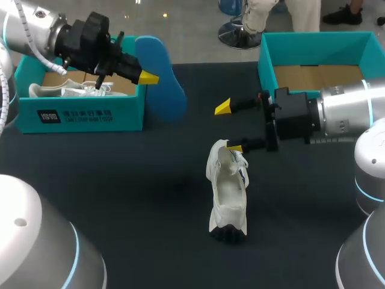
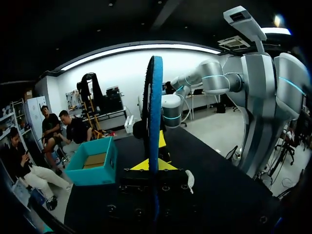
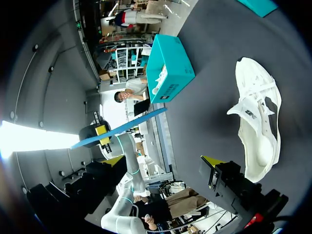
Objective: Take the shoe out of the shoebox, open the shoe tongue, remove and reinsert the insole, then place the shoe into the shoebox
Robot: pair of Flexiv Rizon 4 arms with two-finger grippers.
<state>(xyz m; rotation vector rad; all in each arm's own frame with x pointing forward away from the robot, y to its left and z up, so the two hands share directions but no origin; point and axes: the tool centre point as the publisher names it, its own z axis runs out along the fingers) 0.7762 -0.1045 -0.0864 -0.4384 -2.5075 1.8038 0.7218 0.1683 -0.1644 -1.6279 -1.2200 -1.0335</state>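
- The left gripper [image 1: 150,78] pinches the blue insole [image 1: 165,84] between its two yellow tips and holds it on its edge in the air, just beside the left shoebox [image 1: 84,114]
- The left shoebox is teal; on its front wall there is a dark square mark [image 1: 49,115] and two lines of dark print [image 1: 89,115]
- A second white shoe [image 1: 66,91] lies inside the left shoebox
- The white shoe [image 1: 227,192] lies on the black table [image 1: 120,180] near the middle, between the two boxes, with its opening turned up
- In the right wrist view its tongue [image 3: 248,112] is pulled outward and carries a small dark label, too small to read
- The right gripper [image 1: 228,127] has its fingers spread wide; one tip appears over the far end of the shoe, the other is well apart from it, and I cannot tell if the first one touches
- The right shoebox [image 1: 264,66], also teal, shows its brown cardboard floor
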